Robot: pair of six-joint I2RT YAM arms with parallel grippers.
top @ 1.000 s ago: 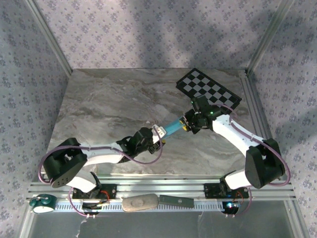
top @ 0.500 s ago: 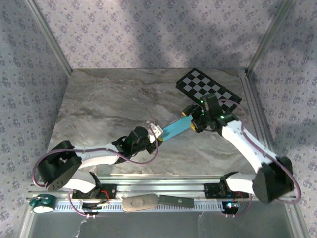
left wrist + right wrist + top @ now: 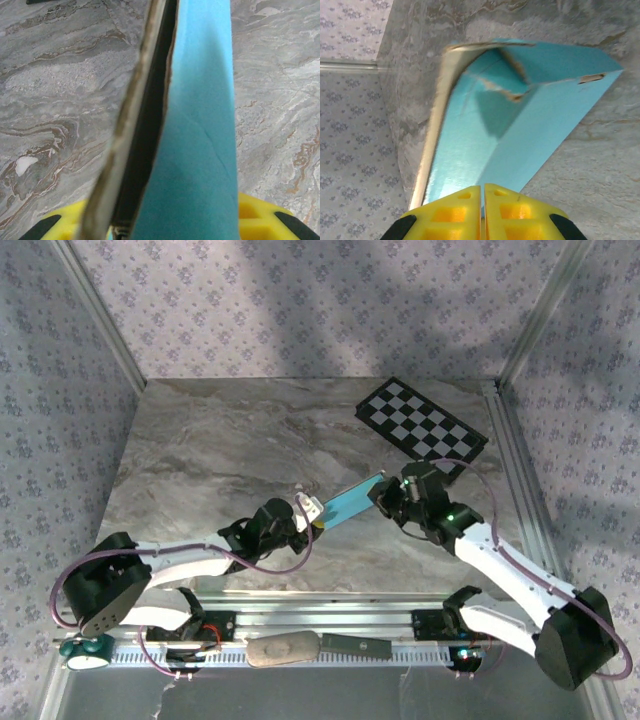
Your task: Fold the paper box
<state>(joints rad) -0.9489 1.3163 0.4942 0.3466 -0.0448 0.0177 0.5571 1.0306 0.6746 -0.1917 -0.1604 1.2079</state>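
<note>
Starting at the near edge, there's the metal rail (image 3: pixel 330 620) with a beige oblong thing (image 3: pixel 283 649) and a teal bit (image 3: pixel 82 647) sitting along it, plus both arm bases. A bit further in, the left gripper (image 3: pixel 312 512) reaches toward the middle of the marble table (image 3: pixel 220 450). It's got the near-left end of the paper box (image 3: pixel 348 502). On the left wrist cam the card runs straight down between the yellow fingers (image 3: pixel 260 220), one pad on each side, so it's clamped on it. From that angle the box (image 3: pixel 200 150) is edge-on, with a turquoise face on the right, a pale worn edge on the left and a dark gap between the two layers. The box stretches as a slanted turquoise strip from the left gripper up to the right gripper (image 3: pixel 380 493), roughly mid-table and a bit right of centre. Can't really tell if its lower edge touches the marble. The right wrist cam shows the box (image 3: pixel 520 125) partly opened up, turquoise inside with a small ragged inner flap. Here the yellow fingers (image 3: pixel 450 215) are squeezed together, with the card lying beyond the tips, so it isn't pinched. Beyond that, the black-and-white checkerboard (image 3: pixel 420 420) lies flat at the far right, a short way from the box, and patterned walls (image 3: pixel 300 300) close off the back.
</note>
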